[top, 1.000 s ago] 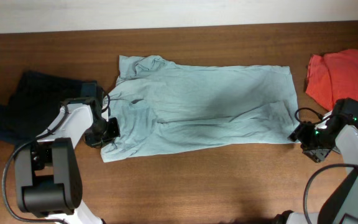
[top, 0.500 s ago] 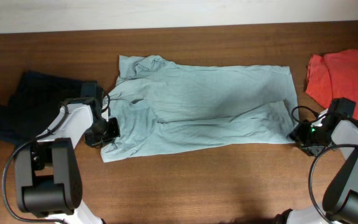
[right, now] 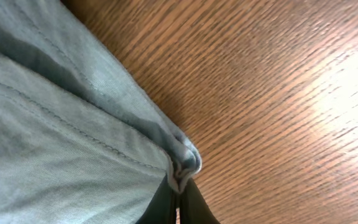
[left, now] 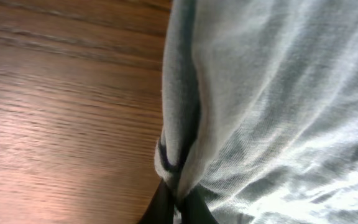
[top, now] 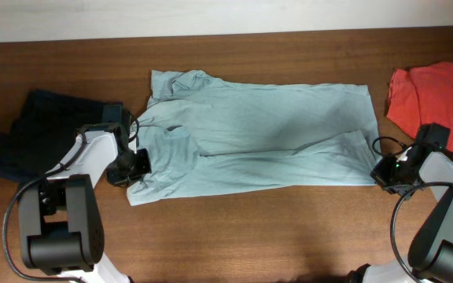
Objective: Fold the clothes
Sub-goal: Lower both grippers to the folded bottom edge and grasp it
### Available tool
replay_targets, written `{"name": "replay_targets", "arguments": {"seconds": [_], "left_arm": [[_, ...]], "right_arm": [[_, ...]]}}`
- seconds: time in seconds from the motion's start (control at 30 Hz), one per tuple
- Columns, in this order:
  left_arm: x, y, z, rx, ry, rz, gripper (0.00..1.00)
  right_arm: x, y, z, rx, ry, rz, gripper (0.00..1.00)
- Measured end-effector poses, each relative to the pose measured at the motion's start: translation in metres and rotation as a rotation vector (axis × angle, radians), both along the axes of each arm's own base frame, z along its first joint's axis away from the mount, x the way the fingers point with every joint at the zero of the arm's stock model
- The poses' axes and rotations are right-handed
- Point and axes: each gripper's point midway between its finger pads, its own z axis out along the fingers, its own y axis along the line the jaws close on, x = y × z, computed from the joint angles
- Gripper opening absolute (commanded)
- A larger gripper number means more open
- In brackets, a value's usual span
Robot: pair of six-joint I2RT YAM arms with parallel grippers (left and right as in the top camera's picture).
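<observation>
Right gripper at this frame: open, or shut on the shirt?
Shut. In the right wrist view the right gripper has its fingertips pressed together, with a hem corner of the pale grey-blue T-shirt bunched between them.

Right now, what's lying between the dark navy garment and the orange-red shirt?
The pale grey-blue T-shirt lies spread between the dark navy garment and the orange-red shirt, seen overhead; the left gripper and right gripper each pinch an end.

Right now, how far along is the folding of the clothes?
Done: the T-shirt lies spread flat. In hand: the left gripper and the right gripper each pinch a near corner of it. Left: the fold itself; the navy garment and the orange-red shirt wait aside.
</observation>
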Motion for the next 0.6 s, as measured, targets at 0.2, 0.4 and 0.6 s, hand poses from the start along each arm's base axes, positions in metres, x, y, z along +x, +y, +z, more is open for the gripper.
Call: {"name": "replay_targets", "arguments": {"seconds": [0.2, 0.4, 0.6], "left_arm": [[-0.004, 0.011, 0.000, 0.042, 0.018, 0.010, 0.01], [-0.007, 0.017, 0.000, 0.043, 0.027, 0.032, 0.01], [-0.007, 0.018, 0.000, 0.051, 0.029, 0.031, 0.00]], "right_arm": [[-0.015, -0.005, -0.001, -0.037, 0.075, -0.008, 0.04], [-0.025, -0.011, 0.001, -0.070, 0.128, -0.022, 0.04], [-0.035, -0.011, 0.001, -0.076, 0.176, -0.052, 0.04]]}}
